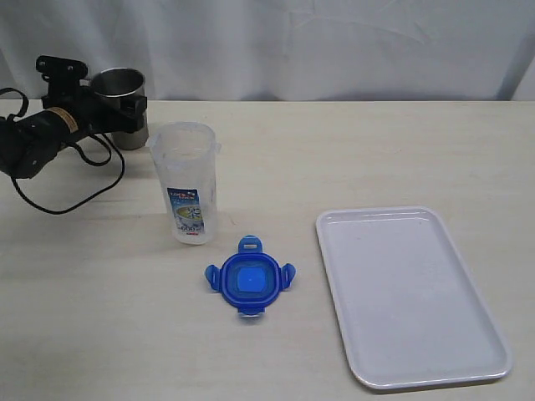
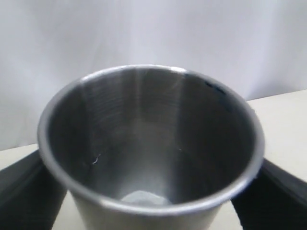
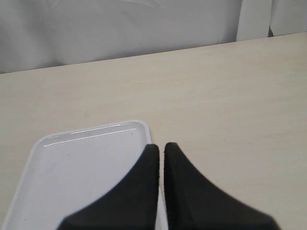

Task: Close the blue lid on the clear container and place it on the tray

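exterior: high, down over beige tabletop point(image 1: 334, 150) | left wrist: close into round steel cup point(image 2: 144, 143) | right wrist: low over flat white rectangular tray point(image 3: 81, 167), also in exterior

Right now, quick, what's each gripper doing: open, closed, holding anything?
Left gripper: fingers on either side of the steel cup; cannot tell whether it grips.
Right gripper: closed, holding nothing.

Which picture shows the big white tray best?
The exterior view: the whole tray lies in sight, rim and all four corners. The right wrist view shows only one end, partly behind the shut right gripper. The left wrist view shows none, only a steel cup.
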Tool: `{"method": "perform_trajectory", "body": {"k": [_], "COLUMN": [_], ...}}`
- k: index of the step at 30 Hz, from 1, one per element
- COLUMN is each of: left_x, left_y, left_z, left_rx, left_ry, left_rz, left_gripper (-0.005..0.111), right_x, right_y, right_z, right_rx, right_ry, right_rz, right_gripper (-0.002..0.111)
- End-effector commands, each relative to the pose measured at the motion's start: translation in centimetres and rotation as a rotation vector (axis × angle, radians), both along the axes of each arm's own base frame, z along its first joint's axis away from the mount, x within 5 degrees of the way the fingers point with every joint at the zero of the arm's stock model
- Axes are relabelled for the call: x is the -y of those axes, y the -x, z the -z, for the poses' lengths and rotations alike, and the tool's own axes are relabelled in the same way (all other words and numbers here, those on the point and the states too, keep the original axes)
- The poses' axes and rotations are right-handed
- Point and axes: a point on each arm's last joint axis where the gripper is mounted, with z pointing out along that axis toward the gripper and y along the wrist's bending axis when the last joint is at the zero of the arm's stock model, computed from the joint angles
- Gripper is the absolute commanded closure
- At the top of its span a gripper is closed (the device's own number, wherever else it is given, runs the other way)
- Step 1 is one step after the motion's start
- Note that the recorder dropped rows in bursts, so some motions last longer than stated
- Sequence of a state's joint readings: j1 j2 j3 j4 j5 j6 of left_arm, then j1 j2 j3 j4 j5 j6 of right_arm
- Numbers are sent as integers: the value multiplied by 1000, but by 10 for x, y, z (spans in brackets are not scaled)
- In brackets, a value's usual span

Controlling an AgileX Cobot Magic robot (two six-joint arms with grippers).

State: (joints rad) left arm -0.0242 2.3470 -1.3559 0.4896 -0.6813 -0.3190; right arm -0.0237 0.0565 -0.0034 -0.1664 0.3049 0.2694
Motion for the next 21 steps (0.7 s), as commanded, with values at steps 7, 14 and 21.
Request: {"method": "perform_trajectory", "body": {"k": [7,14,21], "left_x": [-2,-4,0], "left_y": [-3,-4,-2], "left_z": [-16,-23,-53], "left_rx": [76,91,135], "left_ry": [-19,-3,-19], "left_rz": [-11,-35,16], "left_gripper": [2,2,2], "right_x": [0,0,0], "right_y": [0,0,0], "right_z": [1,1,1], "right_rx": [-2,-2,-2], "right_ry": [2,2,2], "right_rz": [-3,-3,-3], "right_gripper": [104,104,104]}}
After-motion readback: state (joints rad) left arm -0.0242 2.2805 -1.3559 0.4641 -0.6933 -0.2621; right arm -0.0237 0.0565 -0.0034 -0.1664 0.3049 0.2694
